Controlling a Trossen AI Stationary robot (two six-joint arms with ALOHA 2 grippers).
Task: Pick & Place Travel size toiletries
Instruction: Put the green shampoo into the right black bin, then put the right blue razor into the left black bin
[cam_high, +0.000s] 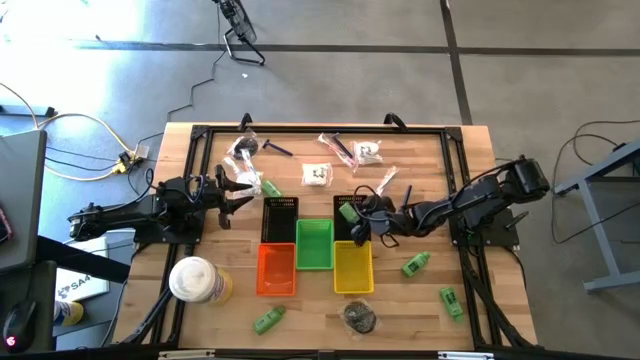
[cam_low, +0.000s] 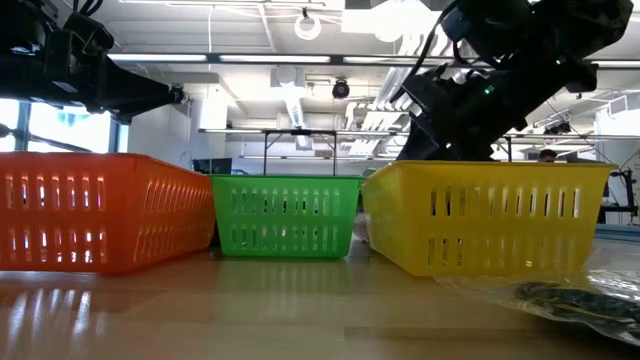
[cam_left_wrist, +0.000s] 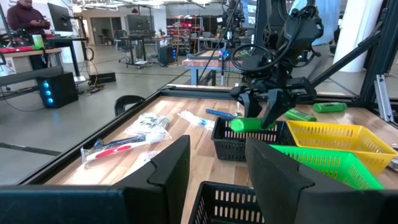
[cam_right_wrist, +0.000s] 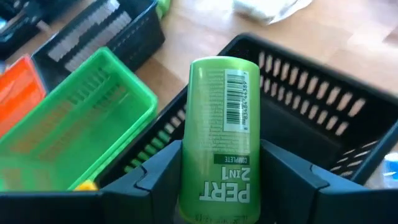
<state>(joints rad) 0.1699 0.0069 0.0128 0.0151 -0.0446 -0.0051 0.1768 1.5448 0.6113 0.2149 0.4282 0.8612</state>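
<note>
Green bottle held over a black basket

We see the small green plastic Pert bottle (cam_right_wrist: 217, 137) clamped in the right gripper (cam_right_wrist: 219, 180), above the black slotted basket (cam_right_wrist: 323, 109) near the middle of the wooden surface (cam_high: 420, 170). The left gripper (cam_high: 240, 188) hangs partly open near the left edge.

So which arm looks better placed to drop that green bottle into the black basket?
The right arm: its gripper is shut on the small green bottle directly above the black basket. The left gripper is open, off beside another basket.
</note>
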